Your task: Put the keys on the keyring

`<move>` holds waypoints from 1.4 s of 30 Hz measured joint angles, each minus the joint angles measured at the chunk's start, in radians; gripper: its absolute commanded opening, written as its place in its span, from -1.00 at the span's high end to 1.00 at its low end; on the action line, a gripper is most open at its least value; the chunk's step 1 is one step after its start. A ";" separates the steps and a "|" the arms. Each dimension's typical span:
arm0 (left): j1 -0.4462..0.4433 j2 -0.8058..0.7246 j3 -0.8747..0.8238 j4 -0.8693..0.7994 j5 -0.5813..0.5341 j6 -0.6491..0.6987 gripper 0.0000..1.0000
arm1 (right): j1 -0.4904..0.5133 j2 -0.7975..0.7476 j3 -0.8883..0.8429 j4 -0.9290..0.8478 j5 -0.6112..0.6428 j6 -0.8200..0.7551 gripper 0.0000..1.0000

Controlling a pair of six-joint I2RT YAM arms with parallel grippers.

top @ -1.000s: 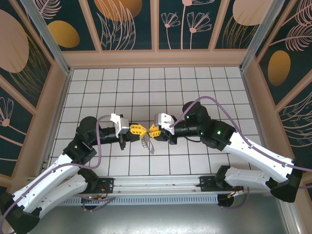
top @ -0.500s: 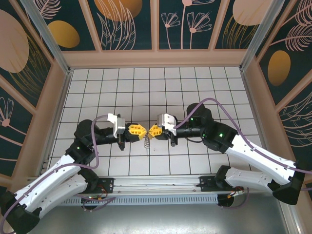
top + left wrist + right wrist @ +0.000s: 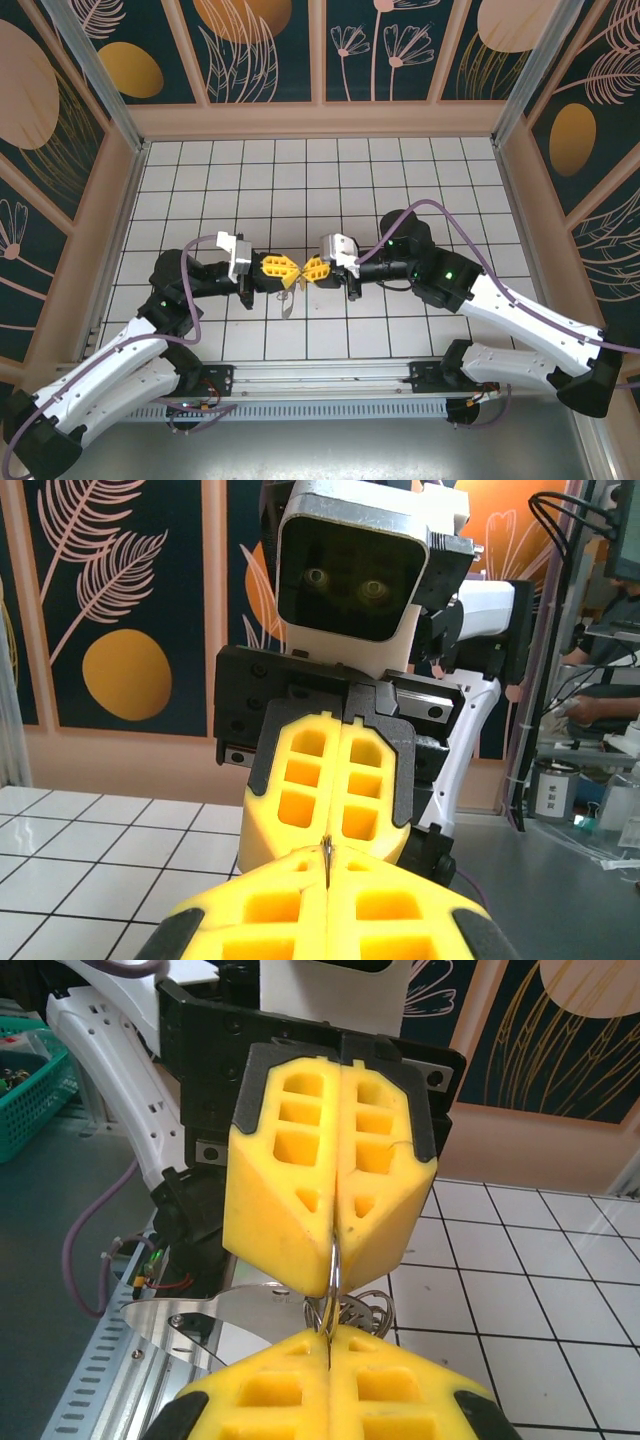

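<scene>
I see the two hands meeting tip to tip above the middle of the white tiled counter point(image 3: 400, 180). The left hand point(image 3: 285, 269) comes from the left and the right hand point(image 3: 309, 269) from the right, and their yellow foam fingers almost touch each other.

In the right wrist view, the left hand point(image 3: 335, 1250) is clenched. A thin silvery metal keyring point(image 3: 334, 1260) comes out of the seam between its two fingers. The wire goes down into the seam of the right hand point(image 3: 328, 1360), which is clenched on it as well, so both hands are grasping the same ring. Just behind this point some more silvery loops point(image 3: 352, 1312) hang together (I cannot tell how many).

In the left wrist view I see the same from the other side. The left hand point(image 3: 326, 880) is closed with a thin metal edge in its seam, and the right hand point(image 3: 335, 825) is closed directly in front of it.

A flat silvery metal key point(image 3: 288, 302) hangs below the meeting point, above the counter. In the right wrist view it shows as a pale blade point(image 3: 230, 1310) beside the ring. I cannot tell whether it is already threaded on.
</scene>
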 measured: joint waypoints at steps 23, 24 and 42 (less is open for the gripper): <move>-0.005 0.030 -0.022 0.233 0.095 -0.189 1.00 | 0.000 -0.056 -0.066 0.146 -0.132 0.000 1.00; -0.006 0.030 -0.022 0.243 0.097 -0.197 1.00 | 0.000 -0.061 -0.068 0.155 -0.136 0.000 1.00; -0.007 0.052 -0.022 0.336 0.106 -0.271 1.00 | 0.000 -0.020 -0.051 0.182 -0.164 0.020 1.00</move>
